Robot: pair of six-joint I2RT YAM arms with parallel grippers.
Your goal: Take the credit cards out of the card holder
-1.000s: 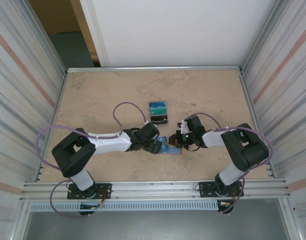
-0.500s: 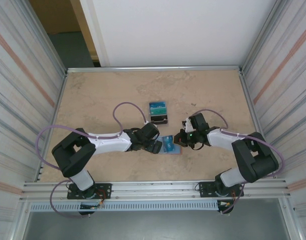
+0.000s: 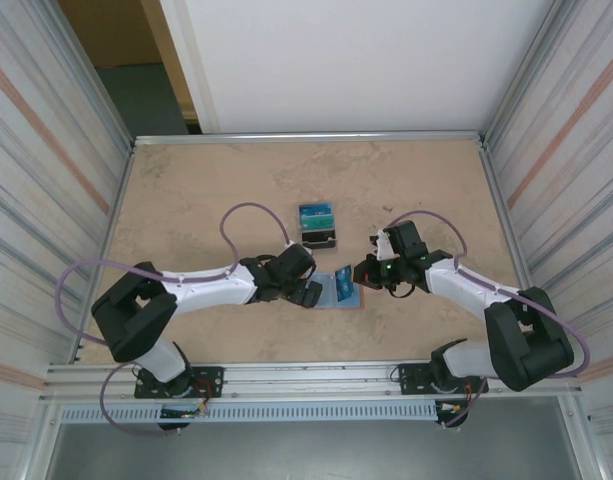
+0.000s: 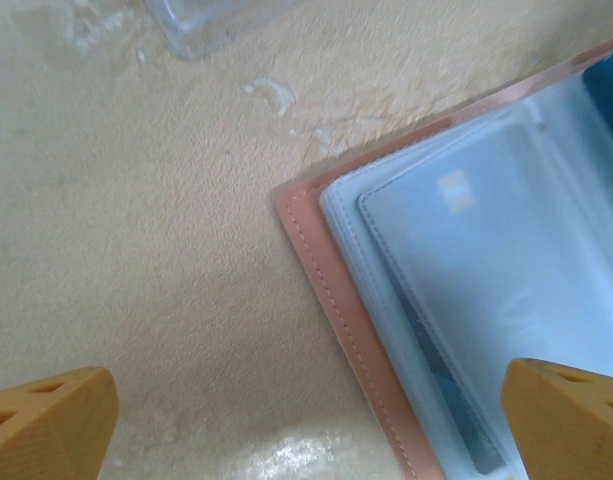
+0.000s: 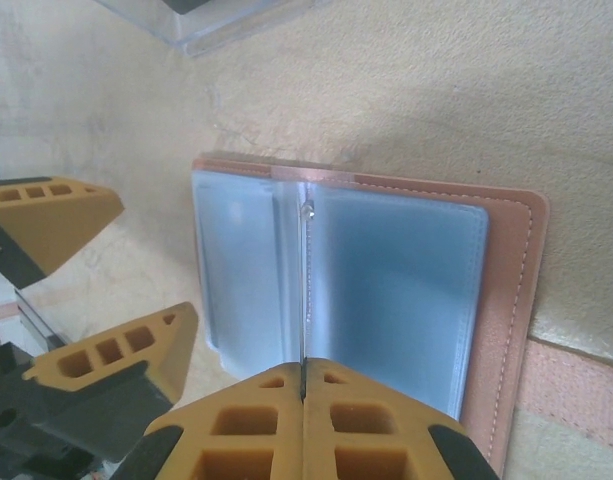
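The right gripper (image 5: pixel 303 385) is clamping a thin credit card (image 5: pixel 303 290) edge-on above the open card holder (image 5: pixel 506 280) just ahead, while the left gripper (image 4: pixel 308 415) is hovering, jaws wide apart, over its corner.

The card holder (image 3: pixel 333 296) lies open on the desk (image 3: pixel 206 190), near the front edge and about midway across. The left pincer (image 3: pixel 312 293) sits just left of it and the right pincer (image 3: pixel 360 280) just right, their tips facing across it. The left one's fingers (image 4: pixel 46 425), spread wide, straddle a corner of the holder: one over bare desk, the other over the holder's inside. The right one's fingers (image 5: pixel 236 430) press together on a thin sheet (image 5: pixel 303 300) standing edge-up along the fold between the two halves; card or leaf cannot be told. The stand (image 3: pixel 318 226) sits behind the holder, apart from it.
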